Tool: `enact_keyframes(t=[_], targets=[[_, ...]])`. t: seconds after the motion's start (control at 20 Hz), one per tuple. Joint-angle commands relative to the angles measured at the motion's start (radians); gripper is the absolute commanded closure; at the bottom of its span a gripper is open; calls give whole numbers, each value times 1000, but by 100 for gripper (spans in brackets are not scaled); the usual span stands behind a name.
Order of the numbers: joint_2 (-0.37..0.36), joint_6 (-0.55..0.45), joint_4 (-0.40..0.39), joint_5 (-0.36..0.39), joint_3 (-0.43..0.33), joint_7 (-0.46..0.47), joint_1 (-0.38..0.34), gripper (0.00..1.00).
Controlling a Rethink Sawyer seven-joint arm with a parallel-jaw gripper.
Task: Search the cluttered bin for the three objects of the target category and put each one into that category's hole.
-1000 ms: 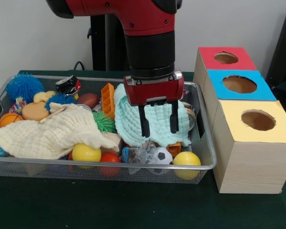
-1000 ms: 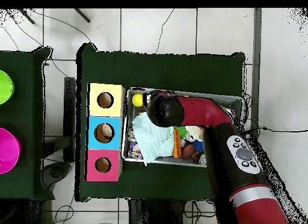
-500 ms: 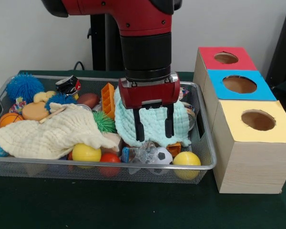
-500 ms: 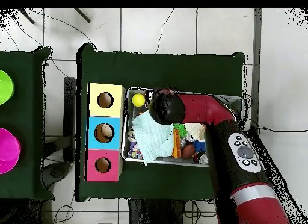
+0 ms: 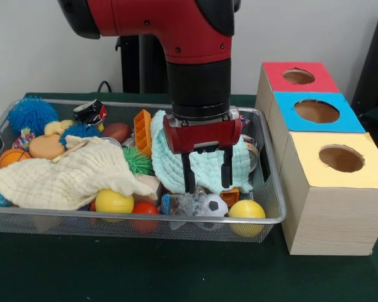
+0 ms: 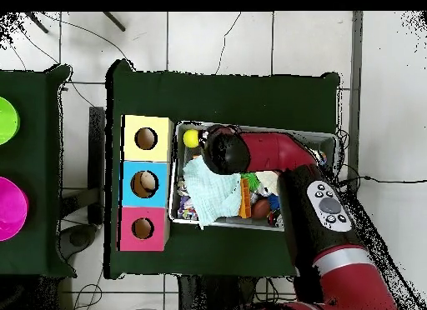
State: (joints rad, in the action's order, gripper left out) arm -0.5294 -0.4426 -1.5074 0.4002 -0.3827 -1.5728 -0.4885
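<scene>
The bin (image 5: 113, 214) of silver wire mesh is packed with toys and cloths. My gripper (image 5: 207, 180) is open and empty. It hangs inside the bin's right half, its fingers in front of a mint-green cloth (image 5: 170, 160) and just above a crinkled clear plastic piece (image 5: 188, 202) and a small soccer ball (image 5: 215, 204). The hole (image 5: 298, 76) in the red-topped box is at the far right, behind the blue-topped and yellow-topped boxes. In the overhead view the arm's wrist (image 6: 221, 151) covers the gripper over the bin (image 6: 327, 137), and the hole (image 6: 143, 228) shows at the lower left.
A cream cloth (image 5: 69, 176) covers the bin's left half. Around it lie yellow balls (image 5: 113, 201) (image 5: 246, 209), a red ball (image 5: 145, 208), a blue spiky ball (image 5: 31, 114), a green spiky ball (image 5: 137, 161), an orange block (image 5: 143, 129) and a brown football (image 5: 116, 131).
The gripper has come down a little over the mint cloth's front edge. It stays open and empty. Nothing in the bin has moved.
</scene>
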Motion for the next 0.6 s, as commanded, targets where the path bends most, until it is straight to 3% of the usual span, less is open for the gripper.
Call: enact_keyframes(t=[0.05,0.6], targets=[[96,-118,11,109,6,122,23,0],[109,-180,58,197,36,154,50,0]])
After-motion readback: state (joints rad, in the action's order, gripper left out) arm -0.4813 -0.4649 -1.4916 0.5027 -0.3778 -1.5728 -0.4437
